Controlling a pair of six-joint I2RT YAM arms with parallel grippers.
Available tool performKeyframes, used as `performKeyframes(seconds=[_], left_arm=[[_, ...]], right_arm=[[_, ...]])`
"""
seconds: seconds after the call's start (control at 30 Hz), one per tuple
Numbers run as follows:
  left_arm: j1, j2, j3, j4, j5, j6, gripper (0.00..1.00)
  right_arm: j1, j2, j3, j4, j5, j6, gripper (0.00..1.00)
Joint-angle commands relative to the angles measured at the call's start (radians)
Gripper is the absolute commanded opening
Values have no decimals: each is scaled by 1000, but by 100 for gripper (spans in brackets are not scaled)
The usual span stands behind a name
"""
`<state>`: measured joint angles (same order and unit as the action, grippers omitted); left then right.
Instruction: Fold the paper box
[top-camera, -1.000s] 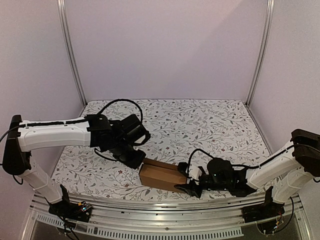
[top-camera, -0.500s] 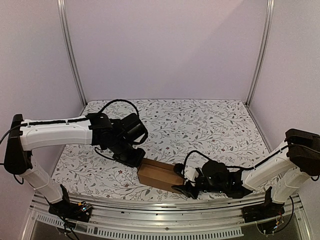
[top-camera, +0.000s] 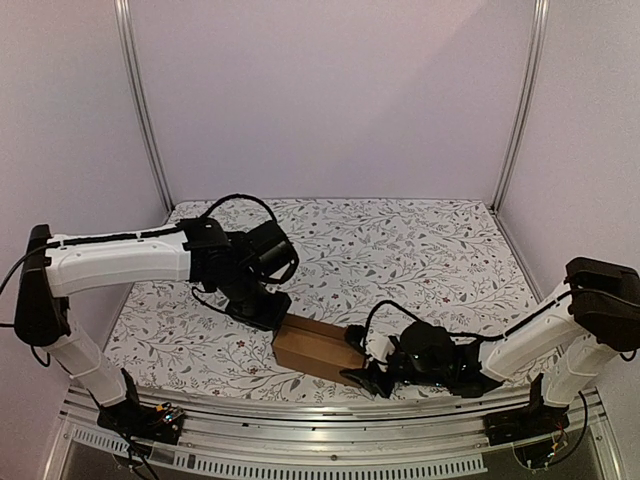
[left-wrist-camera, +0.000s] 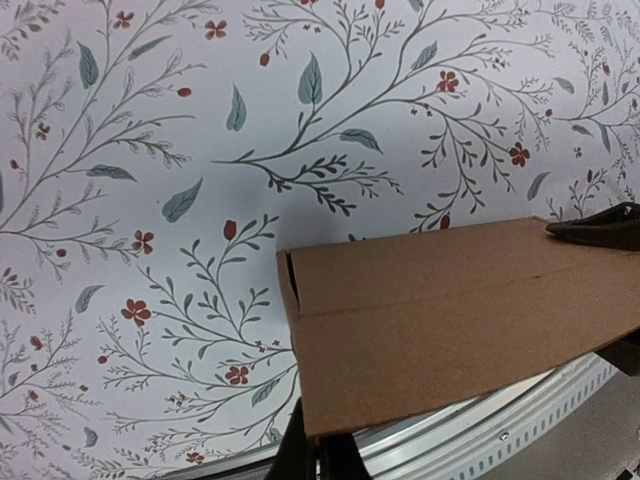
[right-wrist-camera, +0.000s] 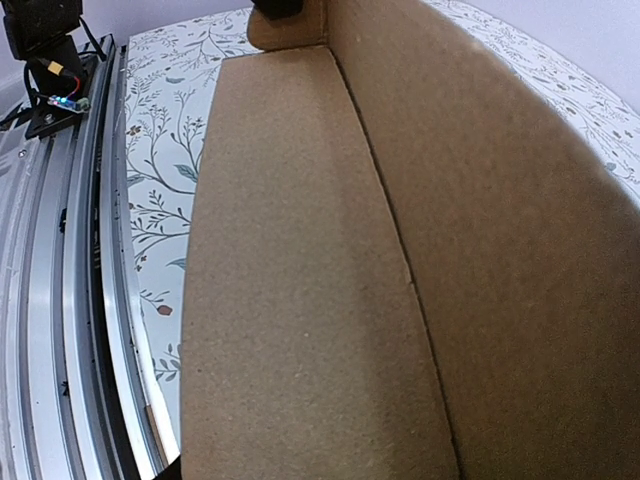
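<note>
The paper box (top-camera: 315, 348) is a narrow brown carton lying near the table's front edge. Its plain faces fill the right wrist view (right-wrist-camera: 320, 280). My left gripper (top-camera: 270, 312) is at the box's left end. In the left wrist view its fingers (left-wrist-camera: 318, 455) are pressed together, shut, against the box's (left-wrist-camera: 450, 320) lower left corner, with the tips hidden behind the cardboard. My right gripper (top-camera: 362, 374) is at the box's right end, closed on it. One black finger (left-wrist-camera: 600, 228) rests on the upper edge and another shows below the lower edge.
The table (top-camera: 420, 250) has a floral cloth. An aluminium rail (top-camera: 330, 415) runs along the near edge, close under the box (left-wrist-camera: 520, 420). The left arm's base (right-wrist-camera: 45, 40) stands by that rail. Pale enclosure walls rise on three sides.
My right gripper and the box have slid a little to the left. The left gripper has stayed at the box's left end, shifting only slightly.
</note>
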<state>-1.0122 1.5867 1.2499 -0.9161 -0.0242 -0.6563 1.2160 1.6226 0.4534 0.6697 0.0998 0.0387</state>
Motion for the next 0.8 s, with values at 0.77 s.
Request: performKeyframes(seconds=[0.77], left_arm=[[-20,5,-24,80,176,66,0]], right_arm=[[25,62,45,-166,100,-28,46]])
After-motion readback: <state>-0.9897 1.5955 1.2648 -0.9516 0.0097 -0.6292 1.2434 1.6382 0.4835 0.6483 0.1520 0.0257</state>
